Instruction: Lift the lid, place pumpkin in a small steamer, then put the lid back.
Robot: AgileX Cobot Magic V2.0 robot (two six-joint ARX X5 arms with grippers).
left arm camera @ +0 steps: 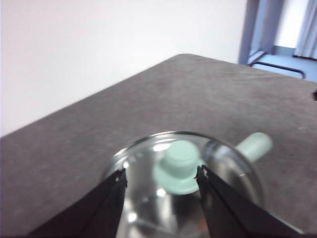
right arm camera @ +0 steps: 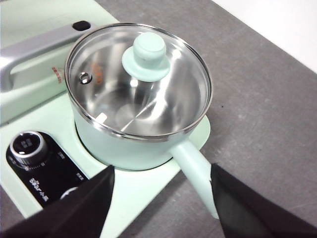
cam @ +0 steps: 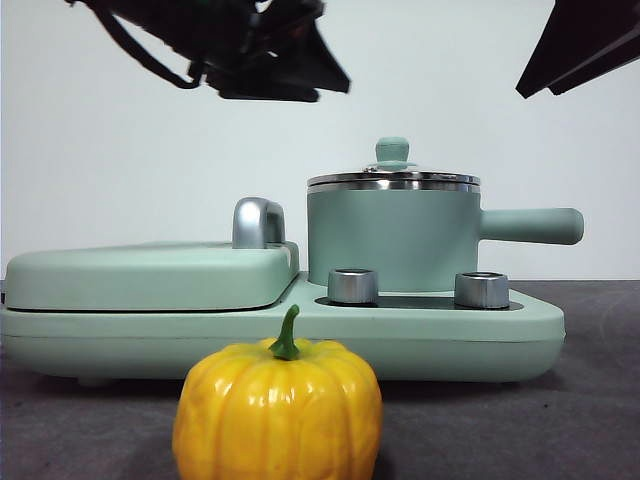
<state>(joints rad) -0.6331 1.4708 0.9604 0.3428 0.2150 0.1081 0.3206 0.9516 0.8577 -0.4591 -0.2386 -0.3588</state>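
The small steamer (cam: 392,240) is a mint-green pot on the right of the cooker base, its long handle (cam: 530,226) pointing right. The lid (cam: 392,178) sits shut on it, glass with a steel rim and a mint knob (cam: 392,152). The pumpkin (cam: 277,410) stands on the table in front of the cooker. My left gripper (left arm camera: 159,174) is open above the lid, its jaws still up and to the left of the knob (left arm camera: 179,164) and apart from it. My right gripper (right arm camera: 161,178) is open and empty, high above the steamer (right arm camera: 133,144) near its handle (right arm camera: 194,171).
The wide mint-green griddle cover (cam: 150,275) with a steel handle (cam: 258,222) fills the cooker's left half. Two steel dials (cam: 352,286) (cam: 481,290) stand on the base in front of the pot. Grey table cloth (cam: 580,400) lies around.
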